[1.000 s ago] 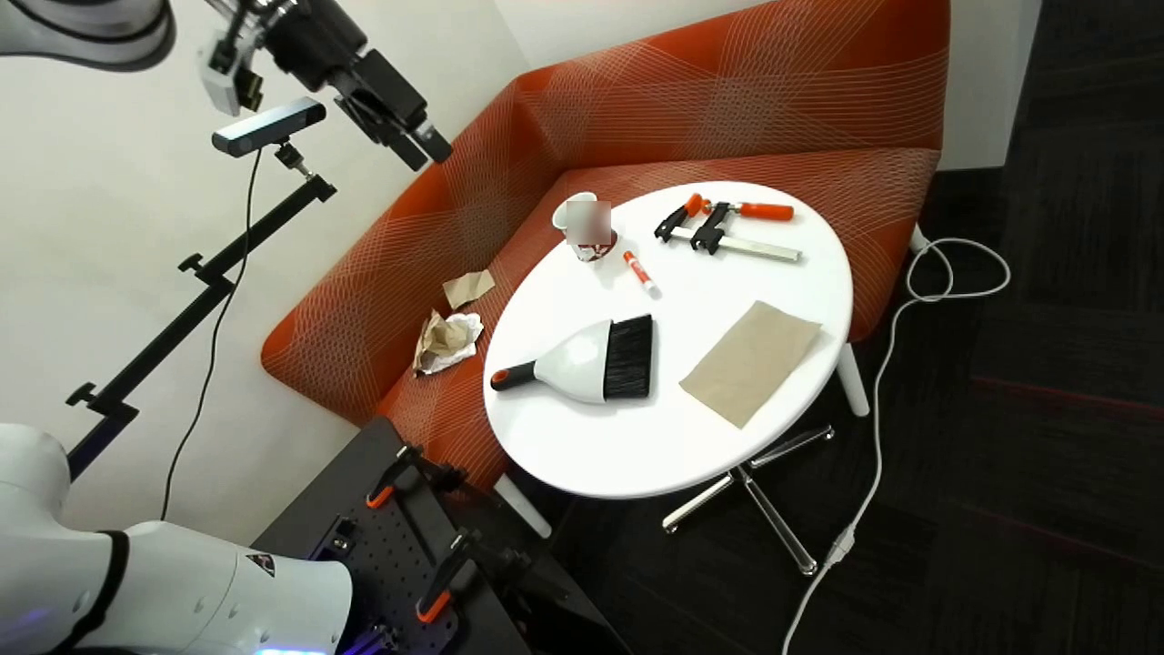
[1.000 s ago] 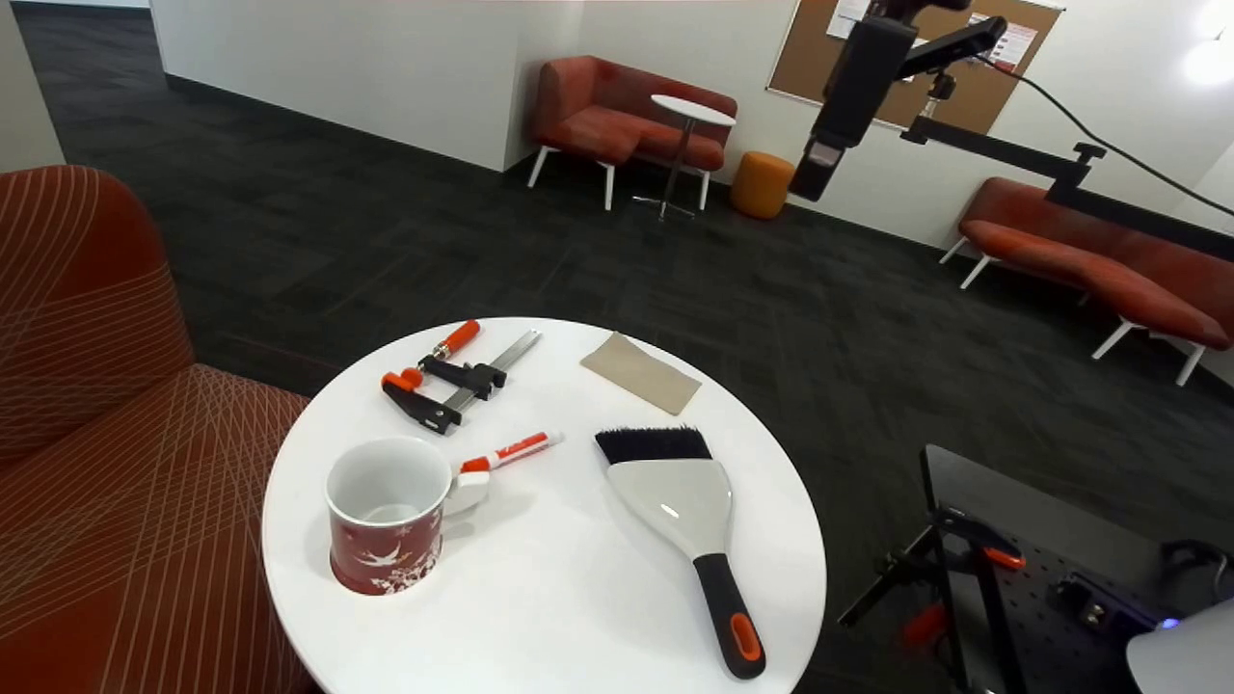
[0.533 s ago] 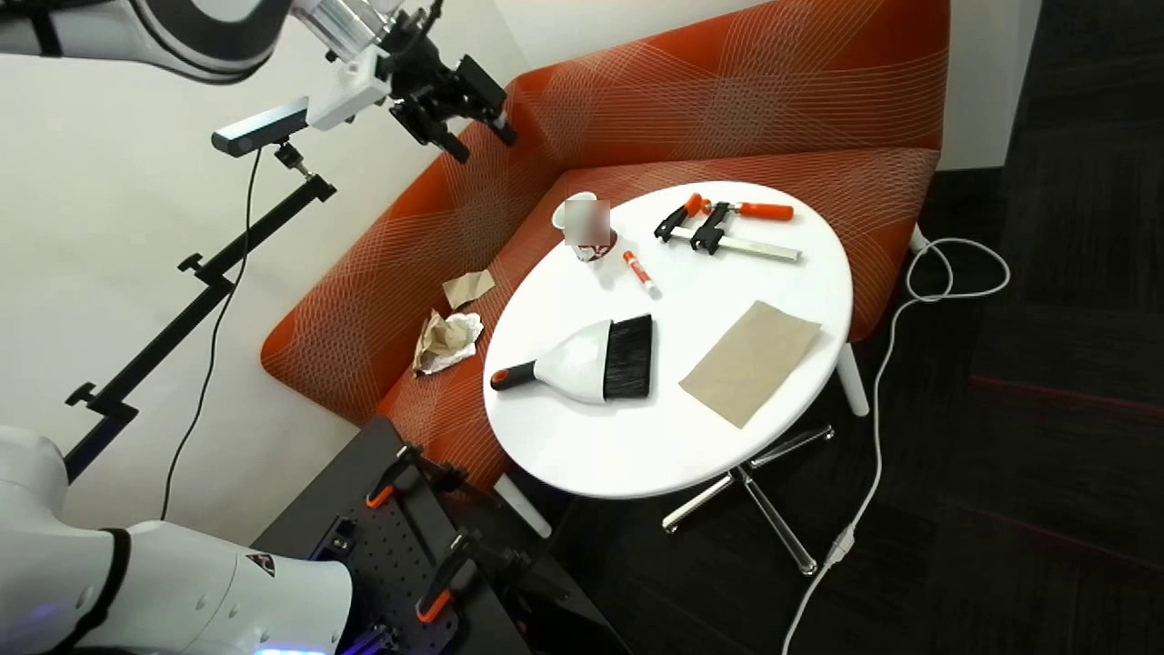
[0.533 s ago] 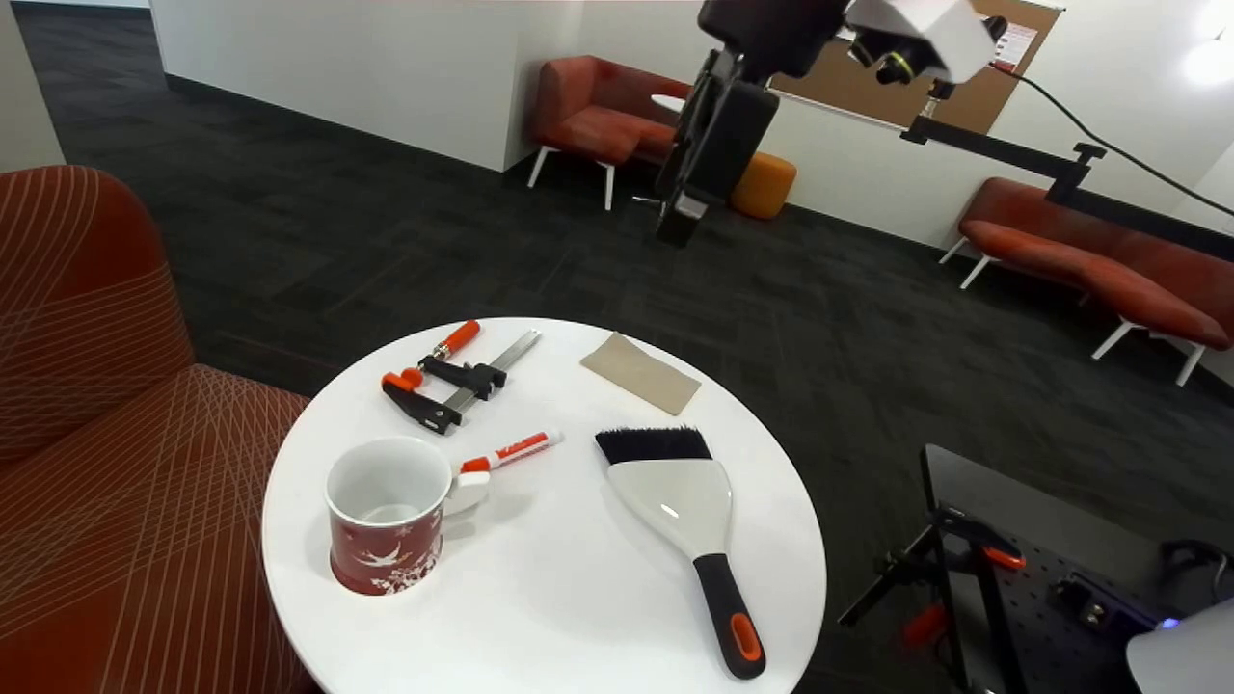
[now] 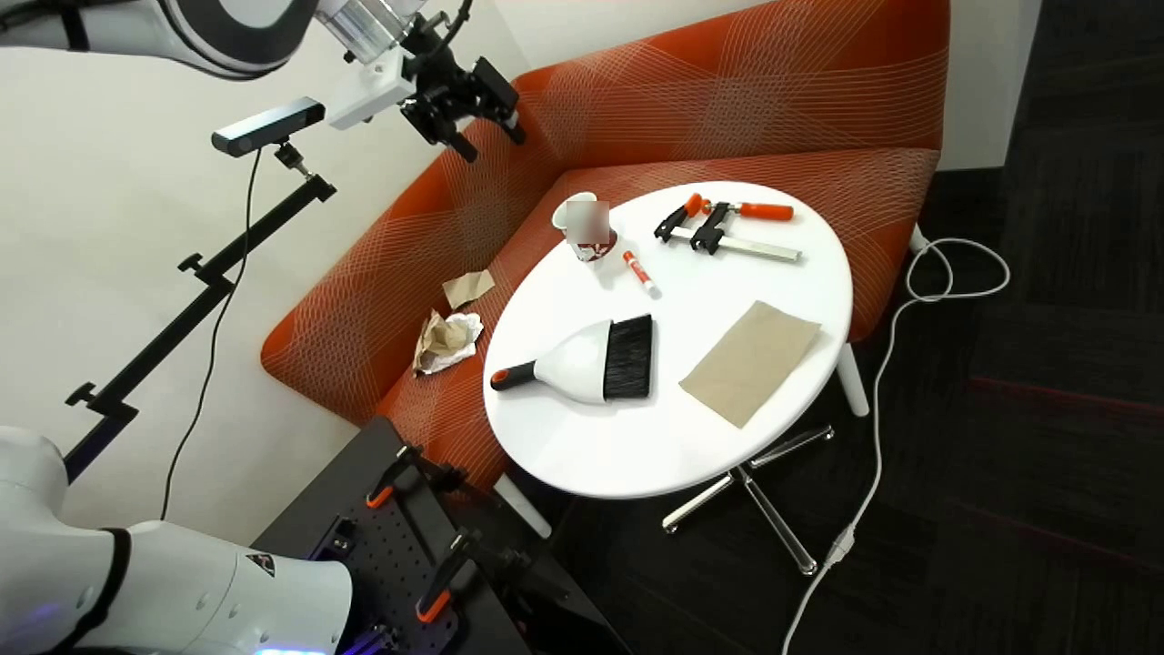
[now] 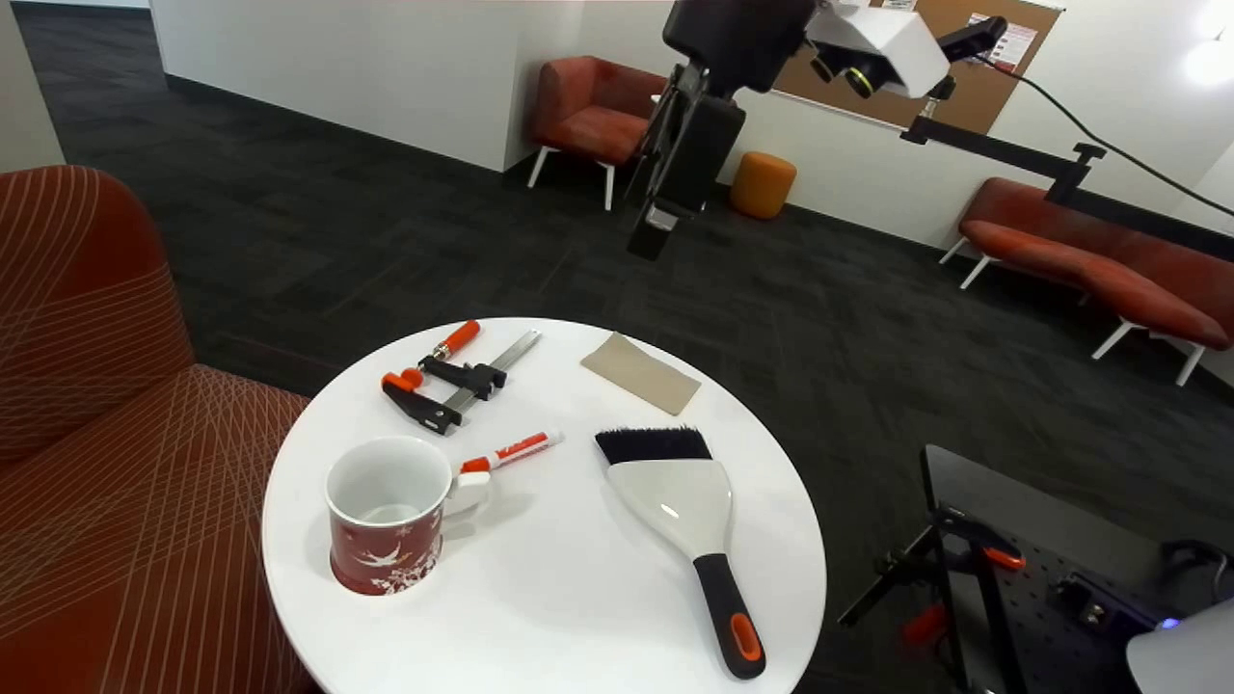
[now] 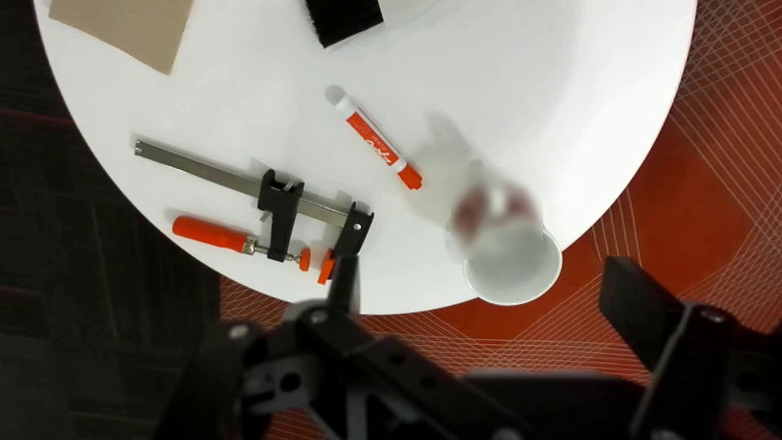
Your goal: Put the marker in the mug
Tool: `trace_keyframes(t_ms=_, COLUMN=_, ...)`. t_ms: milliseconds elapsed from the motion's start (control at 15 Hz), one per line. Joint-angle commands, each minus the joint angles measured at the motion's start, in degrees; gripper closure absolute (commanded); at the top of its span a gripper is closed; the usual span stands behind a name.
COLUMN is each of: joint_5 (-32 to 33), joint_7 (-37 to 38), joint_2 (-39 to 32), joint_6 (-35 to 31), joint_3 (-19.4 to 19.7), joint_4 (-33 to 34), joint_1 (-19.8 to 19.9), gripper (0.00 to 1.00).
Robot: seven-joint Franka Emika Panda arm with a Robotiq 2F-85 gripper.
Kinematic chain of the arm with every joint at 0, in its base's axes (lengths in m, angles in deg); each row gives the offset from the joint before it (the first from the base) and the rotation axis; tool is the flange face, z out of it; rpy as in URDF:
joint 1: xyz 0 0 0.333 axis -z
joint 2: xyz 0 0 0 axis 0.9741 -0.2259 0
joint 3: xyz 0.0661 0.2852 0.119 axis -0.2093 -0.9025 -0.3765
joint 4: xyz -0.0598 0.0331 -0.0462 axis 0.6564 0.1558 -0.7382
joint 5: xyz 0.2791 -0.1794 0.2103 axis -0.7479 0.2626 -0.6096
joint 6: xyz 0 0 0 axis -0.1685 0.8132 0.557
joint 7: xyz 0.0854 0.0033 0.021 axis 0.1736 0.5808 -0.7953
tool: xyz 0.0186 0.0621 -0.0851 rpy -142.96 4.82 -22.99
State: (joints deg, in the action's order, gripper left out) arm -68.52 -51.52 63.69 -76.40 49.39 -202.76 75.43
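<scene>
The white marker with red-orange label and cap lies on the round white table in both exterior views [image 5: 641, 273] [image 6: 511, 450] and the wrist view [image 7: 379, 140]. Its cap end points toward the mug. The mug, white inside with a red patterned outside, stands upright beside it in both exterior views [image 5: 596, 250] [image 6: 386, 545]. In the wrist view the mug [image 7: 513, 281] is partly blurred. My gripper [image 5: 494, 146] is open and empty, high above and away from the table. In the wrist view its fingers [image 7: 482, 264] stand wide apart, with the mug's rim showing between them.
A red-and-black clamp [image 6: 453, 386] lies near the marker and mug. A white brush with black bristles [image 6: 675, 501] and a brown paper sheet [image 6: 641, 374] are also on the table [image 6: 559, 598]. An orange sofa [image 5: 727, 100] borders the table. A camera on a stand [image 5: 268, 127] is near the arm.
My gripper has swung toward the table side, rightward in an exterior view and left and down in an exterior view, with its tilt changed. The movement is smaller lately. Marker and mug have not moved.
</scene>
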Motion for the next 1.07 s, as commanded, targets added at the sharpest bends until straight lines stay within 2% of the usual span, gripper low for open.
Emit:
trace_keyframes(t_ms=0, joint_5=0.0, joint_7=-2.4, joint_2=-1.9, joint_6=-1.4, joint_3=0.0, joint_4=1.1, joint_1=0.1, gripper=0.00)
trace_keyframes(t_ms=533, joint_5=0.3, joint_7=-18.5, joint_2=-13.6, joint_6=-2.7, joint_3=-0.5, joint_4=7.7, joint_1=3.4, gripper=0.00)
trace_keyframes(t_ms=1000, joint_5=1.1, joint_7=-22.6, joint_2=-27.1, joint_6=-7.4, joint_3=-2.3, joint_4=16.1, joint_1=5.0, gripper=0.00)
